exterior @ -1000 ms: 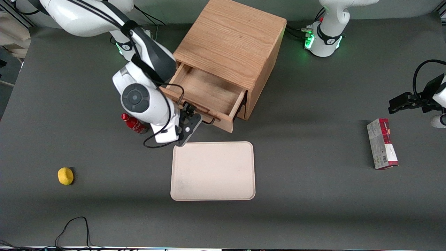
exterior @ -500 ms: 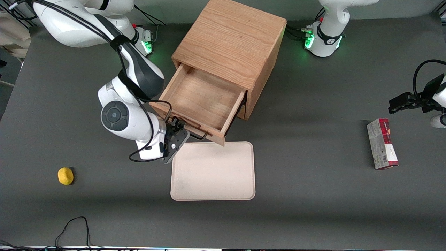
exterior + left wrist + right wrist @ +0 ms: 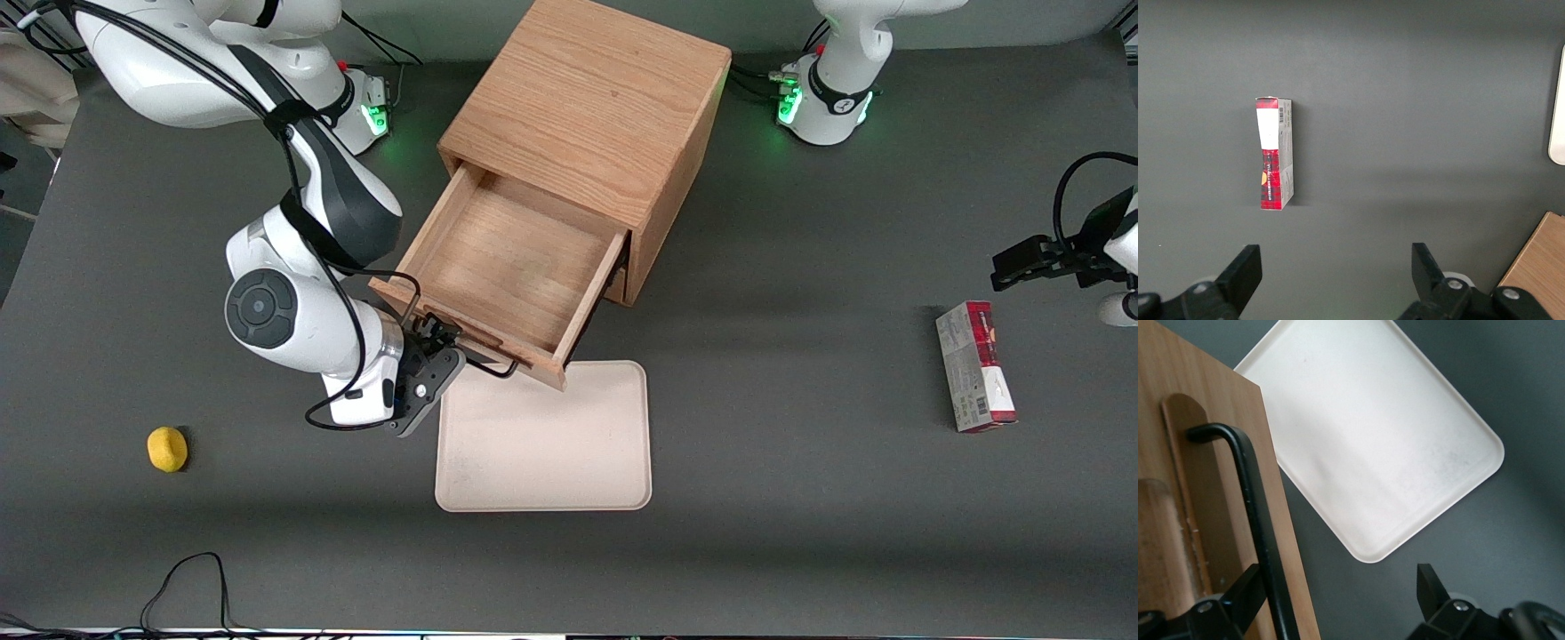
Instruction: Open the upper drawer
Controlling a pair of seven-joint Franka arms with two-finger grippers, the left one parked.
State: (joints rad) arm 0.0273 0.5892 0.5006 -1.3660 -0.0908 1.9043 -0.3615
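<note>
The upper drawer (image 3: pixel 511 267) of the wooden cabinet (image 3: pixel 587 98) stands pulled far out, its inside bare wood. Its thin dark bar handle (image 3: pixel 484 363) runs along the drawer front (image 3: pixel 1185 453). My gripper (image 3: pixel 437 340) is at that front, at the handle's end toward the working arm. In the right wrist view the gripper (image 3: pixel 1338 593) is open: the fingers stand wide apart. The handle bar (image 3: pixel 1255 513) passes close by one finger (image 3: pixel 1248 590), and the other finger (image 3: pixel 1429 587) hangs over dark table.
A pale tray (image 3: pixel 542 436) lies flat just nearer the front camera than the drawer, its corner under the drawer front. A yellow round object (image 3: pixel 167 448) sits toward the working arm's end. A red-and-white box (image 3: pixel 974 366) lies toward the parked arm's end.
The drawer has slid steadily farther out of the cabinet, toward the front camera. My gripper and wrist moved the same way along with the handle.
</note>
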